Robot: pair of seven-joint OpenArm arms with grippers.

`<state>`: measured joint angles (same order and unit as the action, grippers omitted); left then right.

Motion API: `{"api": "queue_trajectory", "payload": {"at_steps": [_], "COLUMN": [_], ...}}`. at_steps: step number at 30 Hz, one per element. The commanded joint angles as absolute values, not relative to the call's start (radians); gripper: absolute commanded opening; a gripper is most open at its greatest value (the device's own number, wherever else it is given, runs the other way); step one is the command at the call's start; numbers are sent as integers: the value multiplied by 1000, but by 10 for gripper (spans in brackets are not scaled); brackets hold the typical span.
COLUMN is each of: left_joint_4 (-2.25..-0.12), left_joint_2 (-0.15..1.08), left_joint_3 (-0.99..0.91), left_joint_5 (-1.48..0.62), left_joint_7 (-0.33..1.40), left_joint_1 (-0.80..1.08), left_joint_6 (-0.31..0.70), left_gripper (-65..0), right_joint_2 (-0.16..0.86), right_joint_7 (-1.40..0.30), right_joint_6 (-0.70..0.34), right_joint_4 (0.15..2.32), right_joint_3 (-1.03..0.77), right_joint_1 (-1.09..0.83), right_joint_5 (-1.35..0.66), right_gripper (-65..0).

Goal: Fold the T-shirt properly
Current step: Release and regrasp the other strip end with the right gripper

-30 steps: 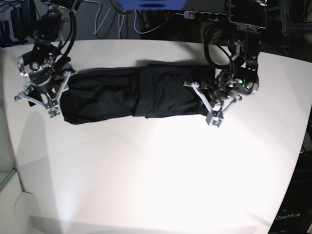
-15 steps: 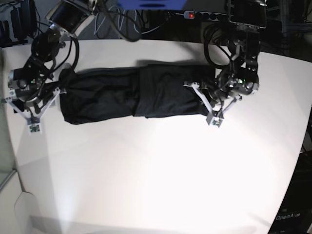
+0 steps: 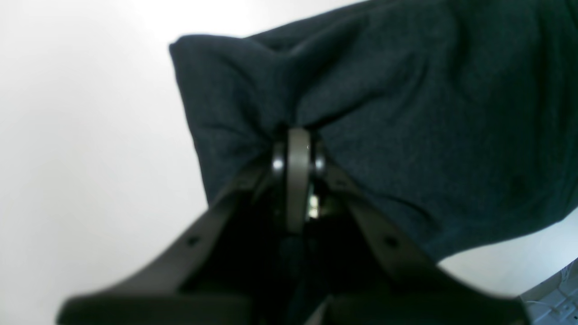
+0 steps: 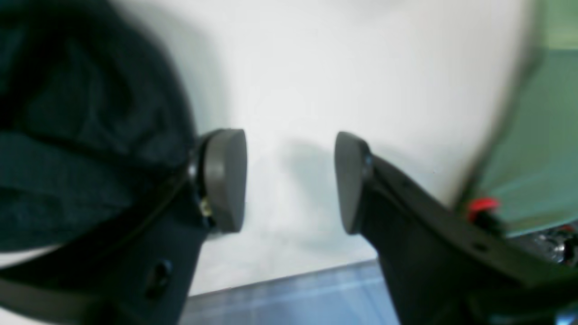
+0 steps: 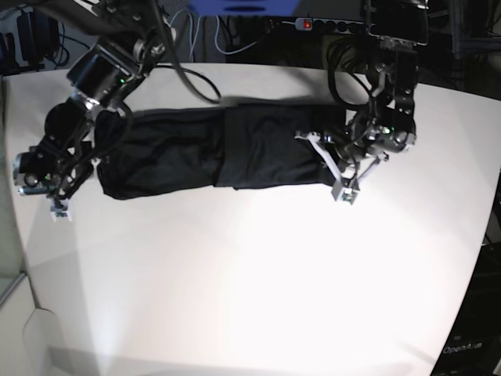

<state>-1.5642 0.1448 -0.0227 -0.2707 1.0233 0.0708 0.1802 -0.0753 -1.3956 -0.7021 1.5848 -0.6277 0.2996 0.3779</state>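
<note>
Between the two grippers, the T-shirt [image 5: 219, 153] lies as a long black folded band across the far half of the white table [image 5: 258, 282]. At the band's end nearest the left gripper [image 3: 295, 149], the fabric is bunched and drawn up into the pads, which are pressed together on a fold of cloth; in the left wrist view the creases radiate from the pinch point, and a corner of the shirt [image 3: 198, 58] sticks out up and to the left of it over bare table. In the base view that gripper [image 5: 333, 168] sits right at the shirt's edge.

At the other end, the right gripper [image 4: 291, 180] stands with its fingers spread wide and nothing between them, only white table surface showing in the gap. The shirt's dark cloth [image 4: 81, 135] lies just beside the outer side of one finger [image 4: 223, 178]; whether it touches cannot be told. In the base view this gripper [image 5: 47, 184] hangs off the band's end, close to the table's edge.
</note>
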Motion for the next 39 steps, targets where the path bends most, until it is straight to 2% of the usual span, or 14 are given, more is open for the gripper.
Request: {"api": "queue_trajectory", "payload": {"at_steps": [1, 11, 21, 32, 39], "left_joint_4": [-1555, -1555, -1555, -1555, -1555], "left_joint_2": [156, 156, 156, 156, 156], "left_joint_3": [-25, -25, -25, -25, -25], "left_joint_5": [-211, -211, -211, -211, -211], "left_joint_7": [1084, 1084, 1084, 1086, 1086], "left_joint_1": [81, 73, 71, 58, 58], "left_joint_6": [160, 160, 160, 160, 160], "left_gripper": [-650, -650, -650, -650, -650], "right_joint_2": [-68, -50, -56, -117, -120], "right_joint_7": [-1396, -1396, -1396, -1396, -1396], "right_joint_6": [-698, -698, -698, -698, -698], "right_joint_4": [1596, 1589, 1586, 1586, 1586], "right_joint_3": [-627, -628, -756, -750, -748], "right_joint_1": [325, 325, 326, 318, 317], "right_joint_5": [374, 171, 163, 163, 163], "right_gripper": [-321, -321, -321, -321, -321]}}
